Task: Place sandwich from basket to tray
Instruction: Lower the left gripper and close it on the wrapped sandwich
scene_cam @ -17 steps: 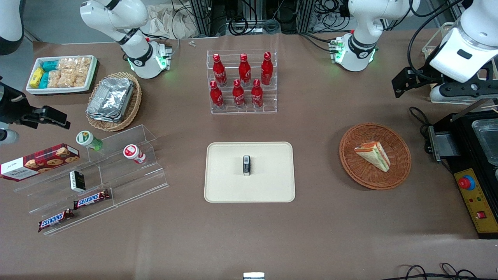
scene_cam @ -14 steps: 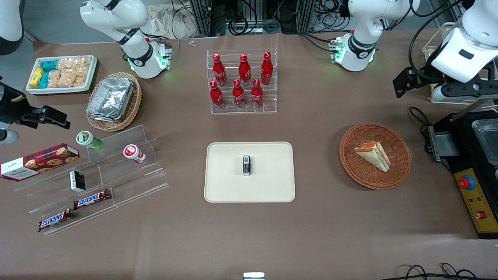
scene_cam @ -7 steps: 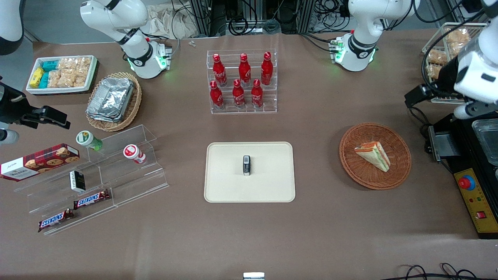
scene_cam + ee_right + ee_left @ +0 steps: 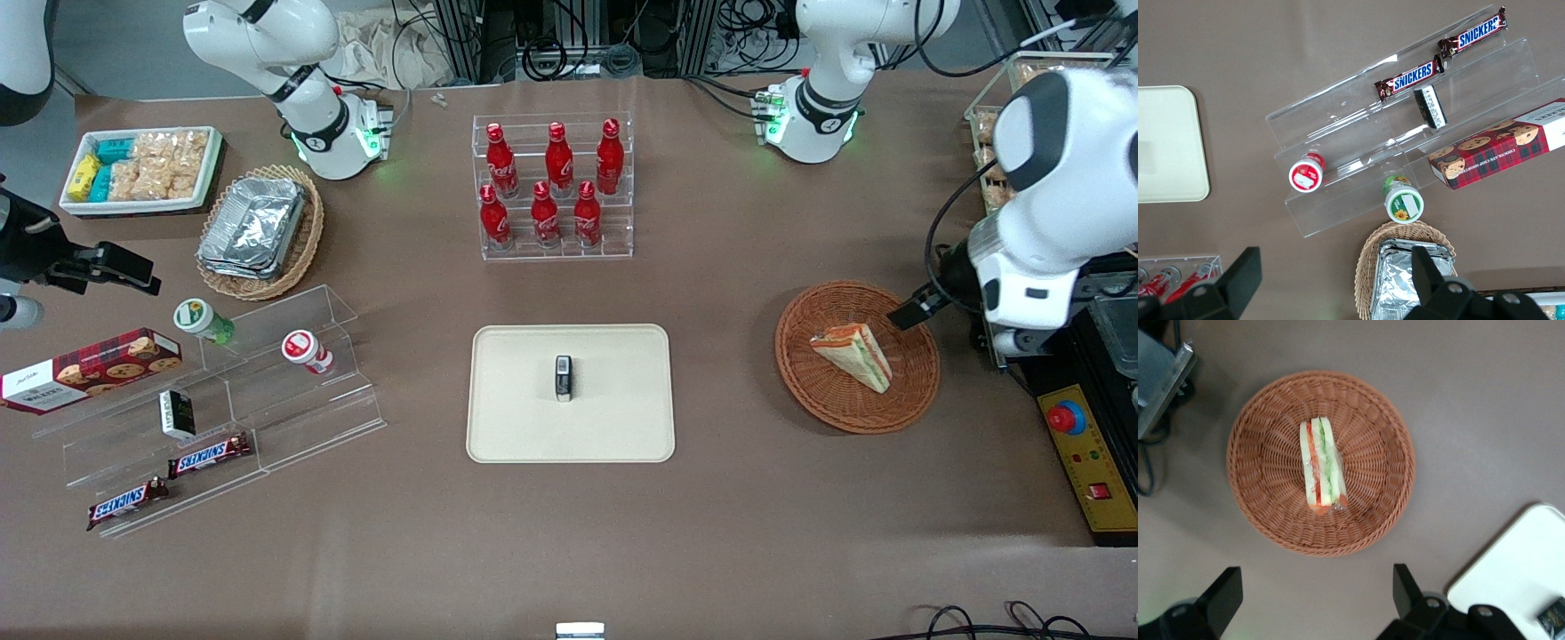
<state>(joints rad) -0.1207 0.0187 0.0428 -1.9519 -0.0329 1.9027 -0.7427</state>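
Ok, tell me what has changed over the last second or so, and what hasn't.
The working arm swung in from the table's edge toward the basket; its open gripper now hovers above the basket's rim, holding nothing. The sandwich lies in the basket as before, and the tray with the small dark object on it has not moved.

- Left arm (image 4: pixel 1053 178): glossy white rounded shells, dark joint band, black cable.
- Gripper (image 4: pixel 1315 603): black angular fingers, two silver screws.
- Base (image 4: pixel 813 124): green lights.
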